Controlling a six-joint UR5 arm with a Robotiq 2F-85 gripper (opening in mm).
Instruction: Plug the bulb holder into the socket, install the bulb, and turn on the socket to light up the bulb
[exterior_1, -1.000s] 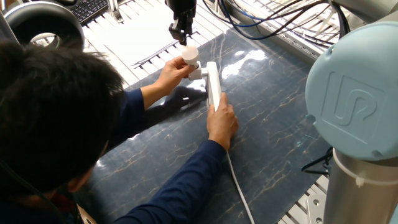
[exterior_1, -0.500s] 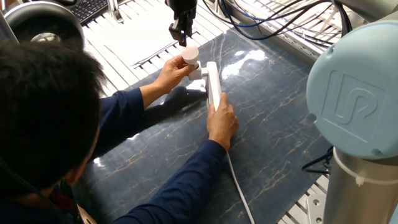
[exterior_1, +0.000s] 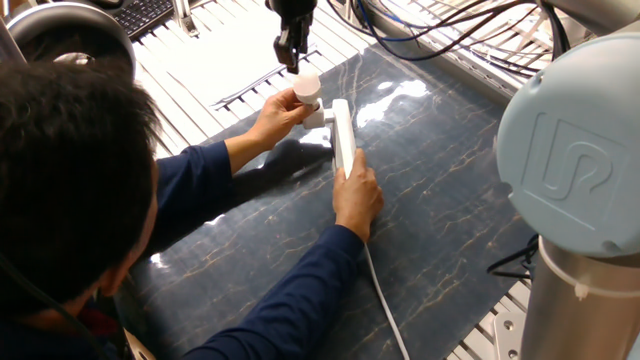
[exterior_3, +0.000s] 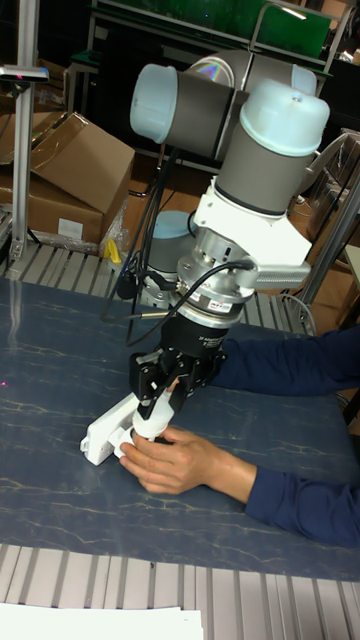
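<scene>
The light, fragile bulb (exterior_1: 306, 86) wants a gentle grip on its dome; the pincer (exterior_1: 289, 60) at its 12 o'clock stands slightly apart, empty.

Dark blue, marble-veined mat (exterior_1: 430, 200) covering a table of ribbed aluminium rails (exterior_1: 190, 70). Held by hand above the mat is the long white rectangular power strip (exterior_1: 343, 135), its white cord (exterior_1: 385, 305) trailing across the mat toward the near edge.

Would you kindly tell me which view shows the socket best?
The fixed view: the socket shows along its length, cord trailing past a hand. The tall fixed view shows only its end, the rest behind gripper and hand.
</scene>
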